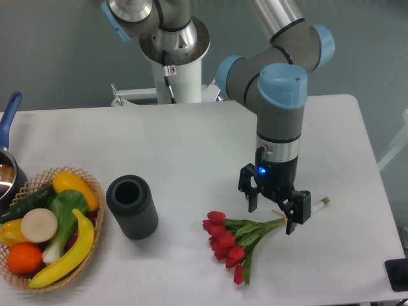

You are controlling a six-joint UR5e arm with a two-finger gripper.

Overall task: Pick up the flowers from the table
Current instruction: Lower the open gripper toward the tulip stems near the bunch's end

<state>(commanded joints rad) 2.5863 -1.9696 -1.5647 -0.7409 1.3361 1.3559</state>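
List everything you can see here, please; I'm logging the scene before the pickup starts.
bunch of red tulip flowers with green leaves and pale stems: one, red and green, lying on the table front centre-right
large white matte table: one, white, fills the view
dark grey ribbed hollow cylinder: one, upright, left of the flowers
round wicker basket of produce: one, tan, front left; holds a yellow banana, an orange, a yellow pepper, green vegetables
metal pot with blue handle: one, left edge, partly cut off
black object: one, right edge, unclear
robot arm: one, grey with blue caps
gripper: one, black, jaws open over the stems
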